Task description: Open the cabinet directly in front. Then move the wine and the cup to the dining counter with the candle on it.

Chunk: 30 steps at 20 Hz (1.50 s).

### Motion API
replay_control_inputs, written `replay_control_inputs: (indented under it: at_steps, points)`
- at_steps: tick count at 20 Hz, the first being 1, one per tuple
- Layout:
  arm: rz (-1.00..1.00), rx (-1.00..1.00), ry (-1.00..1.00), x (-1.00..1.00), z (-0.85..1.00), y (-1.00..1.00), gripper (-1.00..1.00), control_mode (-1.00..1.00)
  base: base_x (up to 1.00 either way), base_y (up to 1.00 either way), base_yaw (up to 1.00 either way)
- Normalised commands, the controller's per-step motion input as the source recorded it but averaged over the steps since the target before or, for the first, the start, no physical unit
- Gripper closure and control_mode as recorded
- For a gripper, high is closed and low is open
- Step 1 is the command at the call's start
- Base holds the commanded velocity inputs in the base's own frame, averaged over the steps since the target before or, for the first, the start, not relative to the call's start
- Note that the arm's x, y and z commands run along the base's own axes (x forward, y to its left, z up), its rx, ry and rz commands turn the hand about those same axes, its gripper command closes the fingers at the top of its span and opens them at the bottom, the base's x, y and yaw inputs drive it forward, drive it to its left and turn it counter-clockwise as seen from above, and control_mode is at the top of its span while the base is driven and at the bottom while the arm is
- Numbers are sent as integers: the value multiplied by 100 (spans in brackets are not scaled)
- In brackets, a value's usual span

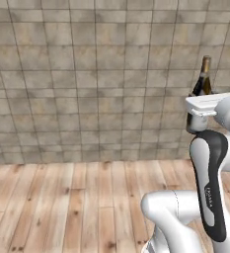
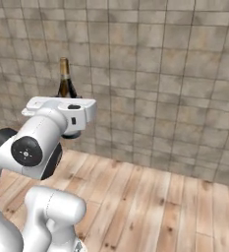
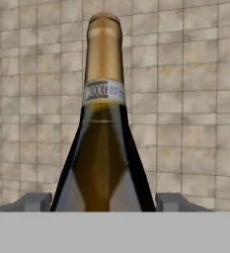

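Observation:
The wine (image 3: 104, 123) is a dark glass bottle with a gold-foiled neck. It stands upright between my fingers (image 3: 35, 201), and its body reaches both of them. My gripper (image 3: 104, 200) is shut on the wine's lower body and carries it in the air. From the left base the wine (image 1: 204, 79) rises above my white hand at the right edge. From the right base the wine (image 2: 65, 81) stands above the hand at the left, with its base showing just under it. The cabinet, the cup, the dining counter and the candle are out of view.
A beige tiled wall (image 1: 96, 74) spans the view ahead. A wooden plank floor (image 1: 77, 202) runs from its foot toward my base. My own arm (image 2: 37, 147) rises in the foreground of both base views.

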Motion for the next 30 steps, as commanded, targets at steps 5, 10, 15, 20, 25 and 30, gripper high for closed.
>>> replay_control_inputs:
  at_steps: [5, 10, 15, 20, 25, 30]
  points:
    - [0, 0, 0, 0, 0, 0, 100, 100, 100, -34, 40]
    - [0, 0, 0, 0, 0, 0, 100, 100, 99, -11, 71]
    - [0, 0, 0, 0, 0, 0, 100, 100, 88, -11, 77]
    - [0, 0, 0, 0, 0, 0, 100, 100, 84, -11, 77]
    - [0, 0, 0, 0, 0, 0, 100, 100, 87, -12, 75]
    - [0, 0, 0, 0, 0, 0, 100, 100, 96, -29, 67]
